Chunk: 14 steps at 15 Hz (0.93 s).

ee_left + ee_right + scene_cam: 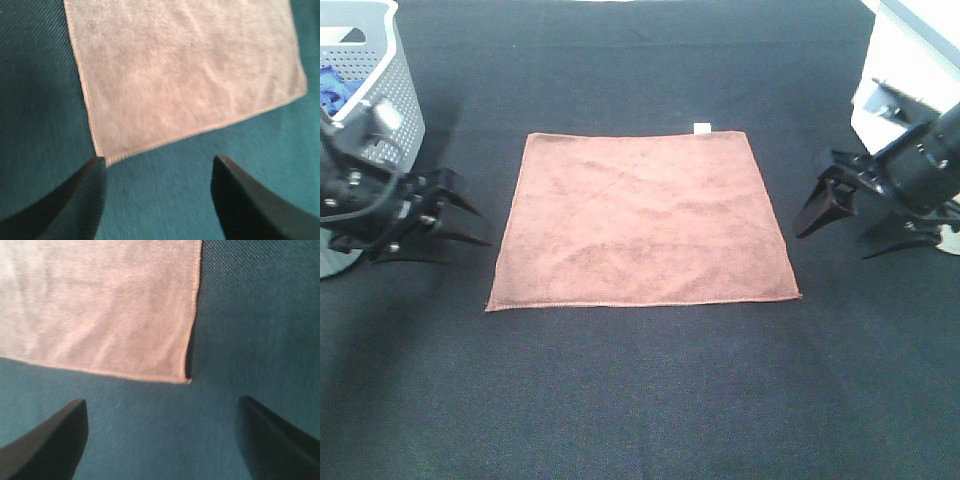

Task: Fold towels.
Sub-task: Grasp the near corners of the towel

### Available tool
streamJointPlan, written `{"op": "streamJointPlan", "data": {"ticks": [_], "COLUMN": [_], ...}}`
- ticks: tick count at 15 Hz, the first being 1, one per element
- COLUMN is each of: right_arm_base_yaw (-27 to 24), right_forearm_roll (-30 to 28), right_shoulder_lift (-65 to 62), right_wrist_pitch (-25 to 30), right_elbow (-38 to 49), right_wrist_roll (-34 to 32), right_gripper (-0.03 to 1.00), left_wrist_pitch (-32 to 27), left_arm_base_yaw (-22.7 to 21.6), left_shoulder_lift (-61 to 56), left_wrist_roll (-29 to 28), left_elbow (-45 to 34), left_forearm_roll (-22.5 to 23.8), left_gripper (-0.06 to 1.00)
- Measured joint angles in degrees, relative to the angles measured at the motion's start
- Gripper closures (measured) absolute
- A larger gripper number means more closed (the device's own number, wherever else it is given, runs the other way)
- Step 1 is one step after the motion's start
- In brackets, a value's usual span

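Reddish-brown microfibre, one towel (640, 220) lies spread flat in the middle of the black counter (640, 400), with its single white tag (701, 127) on the far edge. Two arms flank it. The left fingers (455, 236) stand part open and the right fingers (817, 208) wide, holding nothing, each just beside a side edge. One pale perforated basket (400, 90) stands at the far left.

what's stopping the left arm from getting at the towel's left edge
Likely nothing, so yes: the left gripper sits part open beside the flat towel, with only bare table between them. The basket stands behind it.
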State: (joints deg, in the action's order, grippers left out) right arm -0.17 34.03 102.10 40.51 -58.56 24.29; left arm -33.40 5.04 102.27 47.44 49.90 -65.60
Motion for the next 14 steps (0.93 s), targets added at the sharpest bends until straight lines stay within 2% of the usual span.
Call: {"op": "streamJointPlan", "data": {"ticks": [7,9,12,14], "right_arm_base_yaw": [-0.1,-0.1,0.1,2.7], "right_forearm_roll": [1.4,5.1,8.7,9.9], "right_shoulder_lift": [9.7,12.5,16.3,18.6], "right_wrist_pitch": [1.1,1.3,1.6,2.3], "right_elbow": [-6.6,-7.4,-9.0,-11.2], "right_wrist_roll": [2.9,6.0,8.9,9.2], "right_gripper": [0.21,0.21,0.21,0.21], "left_wrist_pitch": [5.2,5.9,6.1,6.1], "left_arm_base_yaw": [0.4,0.9,4.1,7.6], "left_shoulder_lift": [9.4,11.7,13.9,16.5], "left_wrist_roll": [0.0,0.0,0.0,-0.1], "left_elbow": [2.8,3.2,6.2,10.0], "left_forearm_roll": [0.0,-0.3,-1.0,-2.8], "left_gripper": [0.31,0.31,0.31,0.31]}}
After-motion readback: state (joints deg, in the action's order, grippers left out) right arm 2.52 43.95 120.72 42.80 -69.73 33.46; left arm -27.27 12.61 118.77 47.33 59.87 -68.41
